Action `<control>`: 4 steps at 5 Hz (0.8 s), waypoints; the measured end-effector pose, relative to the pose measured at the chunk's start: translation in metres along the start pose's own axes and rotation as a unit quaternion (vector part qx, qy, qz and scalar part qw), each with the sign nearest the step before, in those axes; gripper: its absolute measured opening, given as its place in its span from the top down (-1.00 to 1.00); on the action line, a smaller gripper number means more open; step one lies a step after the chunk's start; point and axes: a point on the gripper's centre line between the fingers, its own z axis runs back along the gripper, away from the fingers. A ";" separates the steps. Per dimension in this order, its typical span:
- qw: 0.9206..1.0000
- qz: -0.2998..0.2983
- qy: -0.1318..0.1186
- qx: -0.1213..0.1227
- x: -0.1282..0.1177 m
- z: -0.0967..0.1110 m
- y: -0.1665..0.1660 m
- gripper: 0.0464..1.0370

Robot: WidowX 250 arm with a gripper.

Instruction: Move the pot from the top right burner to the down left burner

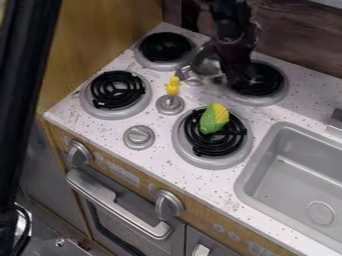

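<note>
The black gripper [235,72] hangs from the top edge over the left part of the top right burner [266,80]. Directly left of it is the silver pot [205,62], partly hidden behind the gripper, between the two back burners. Whether the two touch is unclear. The down left burner [117,90] has bare black coils and a silver ring.
A toy corn cob [214,118] lies on the front right burner [207,155]. A small yellow figure [173,86] stands on a knob among the burners. Other items are the back left burner [164,47], a front knob [139,137] and the sink [300,172].
</note>
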 end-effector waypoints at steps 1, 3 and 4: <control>0.998 0.044 0.030 0.018 -0.027 0.003 0.020 0.94; 0.982 0.143 0.105 0.058 -0.083 0.010 0.075 0.94; 0.976 0.169 0.125 0.062 -0.104 0.014 0.092 0.94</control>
